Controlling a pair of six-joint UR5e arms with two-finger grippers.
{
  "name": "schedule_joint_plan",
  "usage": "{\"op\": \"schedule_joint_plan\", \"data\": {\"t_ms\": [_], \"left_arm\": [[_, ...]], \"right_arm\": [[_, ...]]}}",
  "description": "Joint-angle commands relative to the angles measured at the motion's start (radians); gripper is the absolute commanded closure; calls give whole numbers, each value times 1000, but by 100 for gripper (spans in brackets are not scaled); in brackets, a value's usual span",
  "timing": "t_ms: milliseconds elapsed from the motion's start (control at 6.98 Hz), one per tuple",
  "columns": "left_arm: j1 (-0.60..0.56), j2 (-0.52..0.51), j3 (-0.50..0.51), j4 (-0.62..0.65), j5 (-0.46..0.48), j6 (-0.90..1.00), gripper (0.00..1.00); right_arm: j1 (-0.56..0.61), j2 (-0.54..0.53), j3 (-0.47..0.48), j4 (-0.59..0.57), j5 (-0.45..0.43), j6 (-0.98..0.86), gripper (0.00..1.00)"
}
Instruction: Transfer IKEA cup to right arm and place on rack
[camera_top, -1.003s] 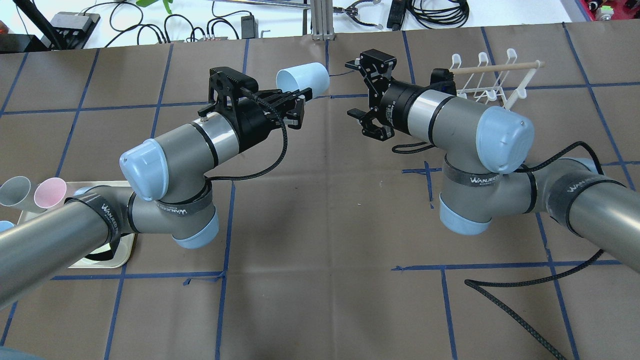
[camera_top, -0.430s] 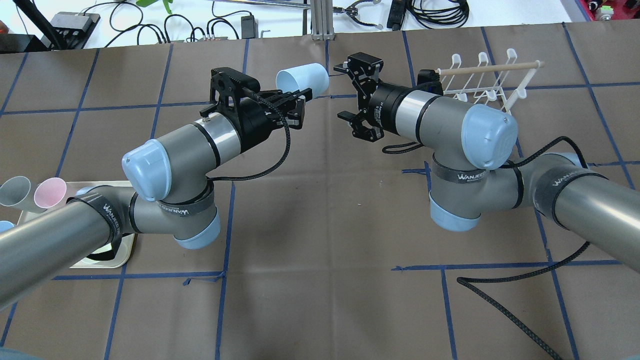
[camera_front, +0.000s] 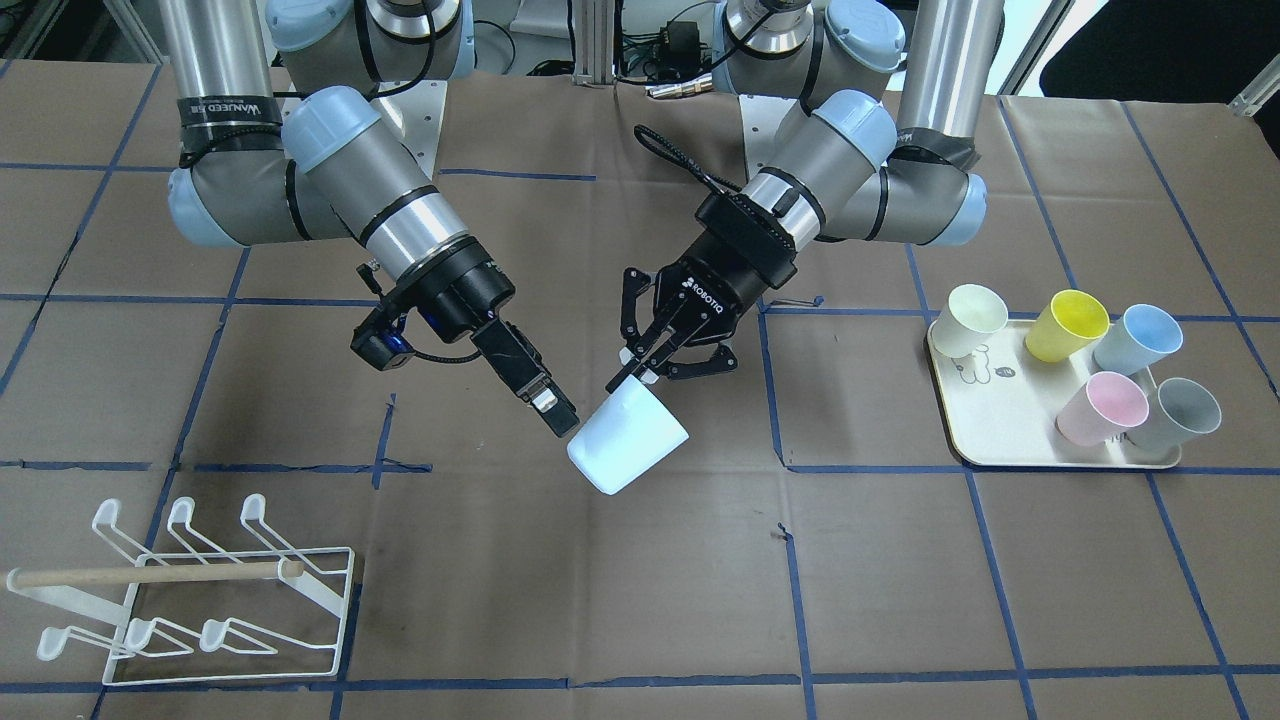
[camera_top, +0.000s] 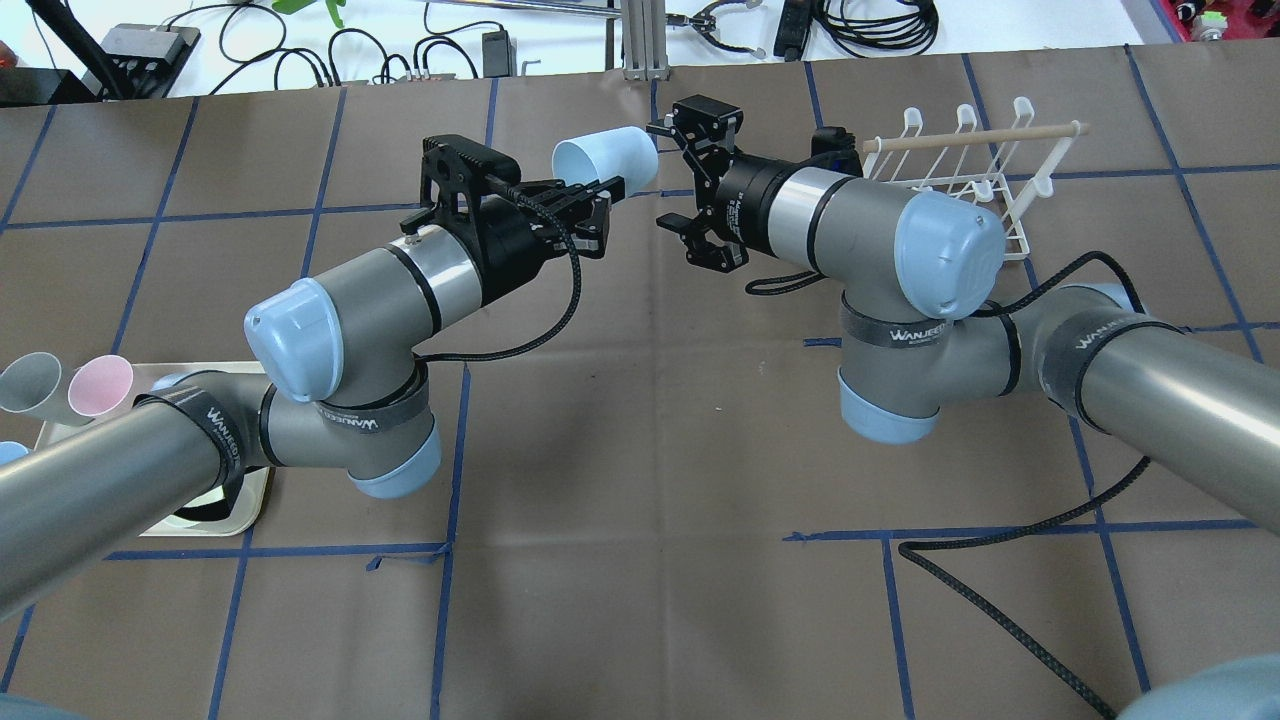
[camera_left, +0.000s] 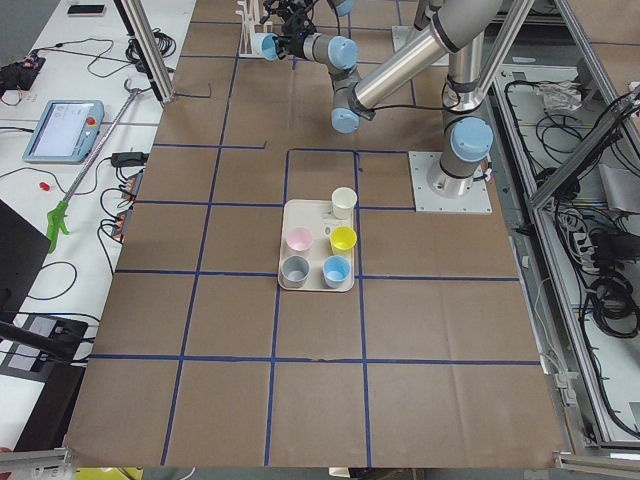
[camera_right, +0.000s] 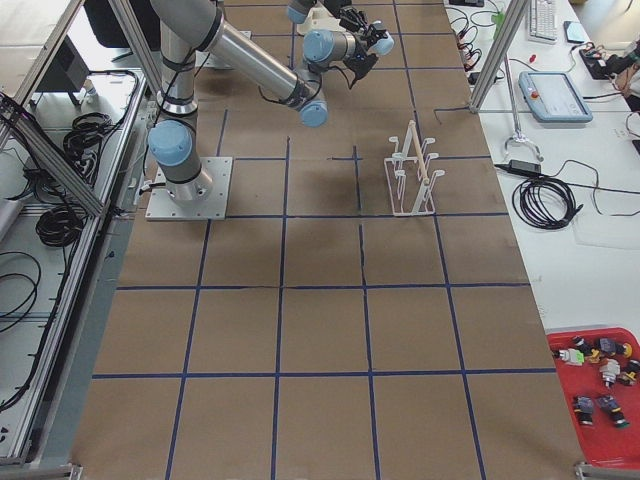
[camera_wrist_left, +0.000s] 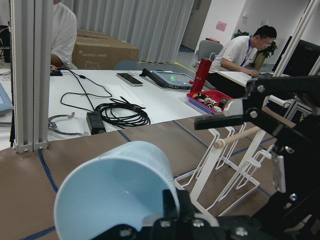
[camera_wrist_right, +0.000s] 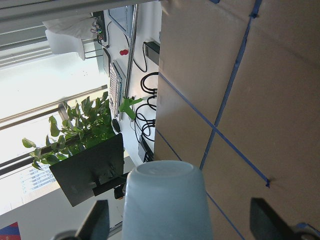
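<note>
While left gripper (camera_front: 635, 375) pinches cup (camera_top: 605, 155) rim, upper centre overhead | right gripper (camera_top: 664, 175) spread wide, flanking cup base, clear of it

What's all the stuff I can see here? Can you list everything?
table: one, brown paper with blue tape lines, under everything.
rack: one, white wire with wooden handle, on table, robot's right side.
tray: one, cream, on table, robot's left side.
tray cups: five, cream, yellow, blue, pink, grey, on tray.
held cup: one, pale blue, in the air mid-table.
left gripper: one, black, shut on held cup's rim.
right gripper: one, black, open, by held cup's base.
</note>
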Motion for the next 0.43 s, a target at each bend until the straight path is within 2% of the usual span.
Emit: {"op": "schedule_joint_plan", "data": {"t_ms": [0, 287], "left_arm": [[0, -1, 0, 1, 0, 0, 94], [0, -1, 0, 1, 0, 0, 94]], "right_arm": [[12, 20, -28, 1, -3, 1, 1], [15, 44, -56, 5, -2, 1, 1]]}}
